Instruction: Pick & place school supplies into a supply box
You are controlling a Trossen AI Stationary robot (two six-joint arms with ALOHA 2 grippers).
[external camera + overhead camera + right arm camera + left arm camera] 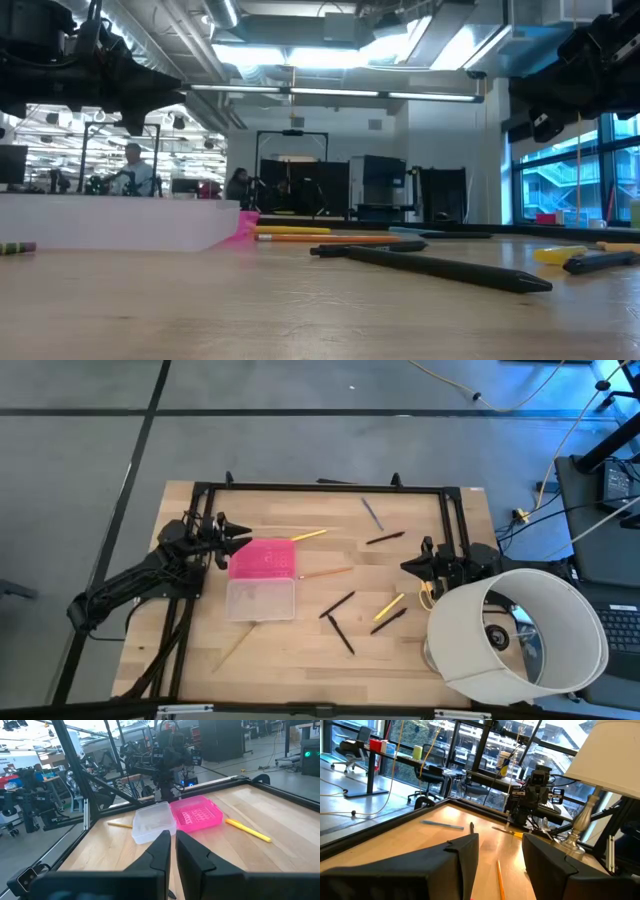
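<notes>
The supply box lies open on the table. Its pink lid (263, 559) and clear base (260, 600) lie side by side, and both show in the right wrist view (196, 813) (152, 822). Pens and pencils lie flat on the wood: a yellow pen (308, 535), an orange pencil (325, 572), a grey pen (372, 513), black pens (385, 538) (337, 604) (341, 634) and a yellow one (389, 606). My left gripper (235, 540) is open and empty at the lid's far left corner. My right gripper (408, 565) is shut and empty, right of the pens.
A large white lampshade (520, 635) on a lamp stands at the table's near right corner, close in front of my right arm. A wooden pencil (237, 647) lies near the front edge. A black frame (320, 487) runs round the table's far and side edges.
</notes>
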